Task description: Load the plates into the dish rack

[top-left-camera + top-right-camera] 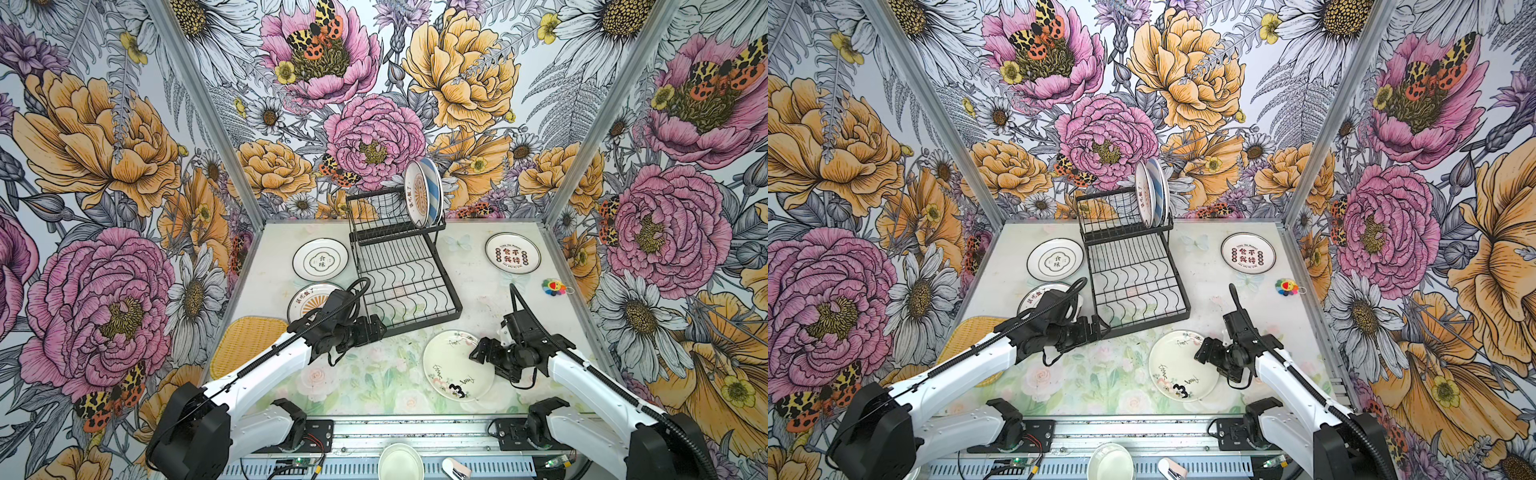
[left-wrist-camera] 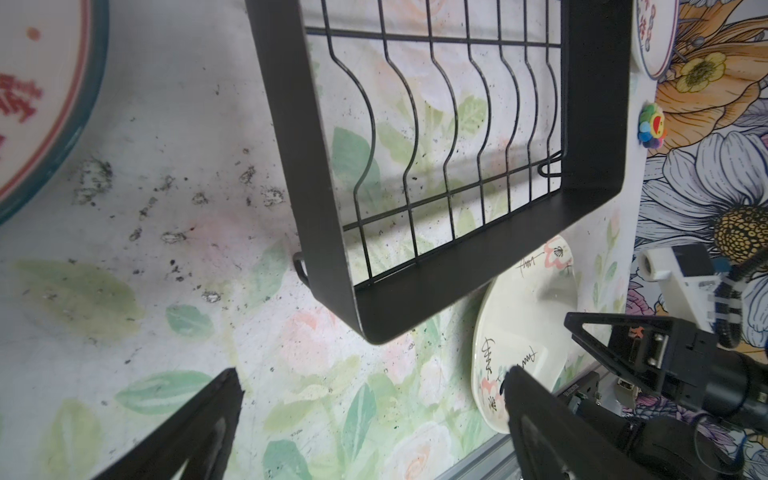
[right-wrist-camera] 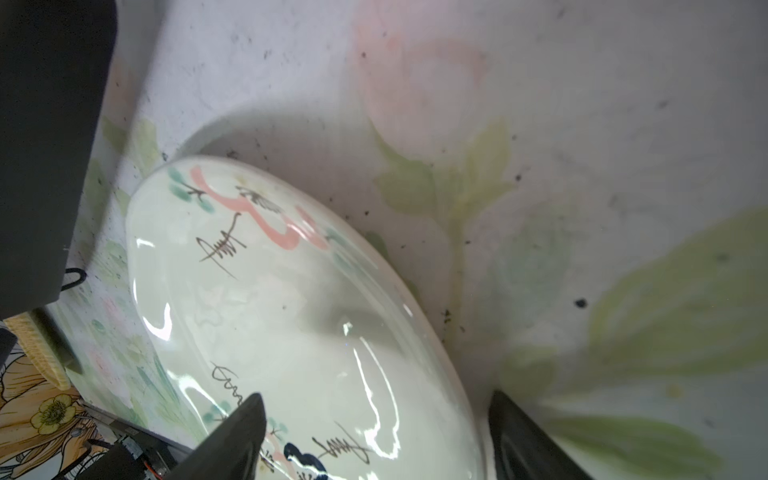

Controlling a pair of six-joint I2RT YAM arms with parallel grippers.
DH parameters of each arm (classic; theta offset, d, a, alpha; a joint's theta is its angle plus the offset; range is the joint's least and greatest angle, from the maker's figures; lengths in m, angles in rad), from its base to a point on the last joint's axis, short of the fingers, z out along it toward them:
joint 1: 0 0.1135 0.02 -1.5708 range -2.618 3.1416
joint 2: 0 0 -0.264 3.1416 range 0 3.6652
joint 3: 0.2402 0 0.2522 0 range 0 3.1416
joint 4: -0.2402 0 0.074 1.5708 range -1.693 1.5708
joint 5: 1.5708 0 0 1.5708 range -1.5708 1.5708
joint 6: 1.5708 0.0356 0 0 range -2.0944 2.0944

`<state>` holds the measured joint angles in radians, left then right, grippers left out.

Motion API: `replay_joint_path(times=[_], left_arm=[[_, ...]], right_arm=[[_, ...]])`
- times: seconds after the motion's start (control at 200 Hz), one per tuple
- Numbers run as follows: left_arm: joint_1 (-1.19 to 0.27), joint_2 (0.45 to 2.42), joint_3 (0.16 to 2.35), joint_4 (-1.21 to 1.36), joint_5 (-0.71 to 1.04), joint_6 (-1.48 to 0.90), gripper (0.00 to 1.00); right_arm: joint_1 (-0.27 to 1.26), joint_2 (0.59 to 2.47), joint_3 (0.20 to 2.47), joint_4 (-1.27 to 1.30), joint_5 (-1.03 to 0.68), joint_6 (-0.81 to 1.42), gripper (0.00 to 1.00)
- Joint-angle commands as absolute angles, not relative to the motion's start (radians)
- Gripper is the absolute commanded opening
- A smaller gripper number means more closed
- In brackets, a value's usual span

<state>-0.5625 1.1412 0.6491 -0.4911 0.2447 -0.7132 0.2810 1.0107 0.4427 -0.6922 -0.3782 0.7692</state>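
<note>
The black wire dish rack [image 1: 409, 274] stands mid-table; its upper tier holds two upright plates, an orange-sunburst one [image 1: 417, 195] and a blue-striped one [image 1: 435, 187]. Flat on the table lie two white character plates [image 1: 320, 259] [image 1: 512, 252], a teal-rimmed sunburst plate [image 1: 307, 296] partly under my left arm, a yellow woven tray [image 1: 245, 345] and a doodle plate [image 1: 451, 368]. My right gripper [image 3: 376, 411] is open, straddling the doodle plate's [image 3: 299, 316] right rim. My left gripper [image 2: 372, 380] is open and empty, just off the rack's [image 2: 307, 166] front left corner.
A small colourful flower toy [image 1: 555, 287] lies near the right wall. A pale bowl [image 1: 401, 461] and a small white lid [image 1: 455, 467] sit on the front rail. Floral walls close in the table on three sides.
</note>
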Motion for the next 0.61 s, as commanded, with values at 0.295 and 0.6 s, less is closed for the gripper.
replay_joint_path(times=[0.295,0.6], left_arm=[[-0.602,1.195,0.672,-0.462,0.316,-0.665,0.99],[-0.634,1.204,0.655,-0.464,0.332,-0.673,0.99]], right_arm=[[0.475,1.286,0.602,-0.536,-0.404,0.703,0.85],[0.611,1.388,0.678,-0.485,-0.408,0.694,0.84]])
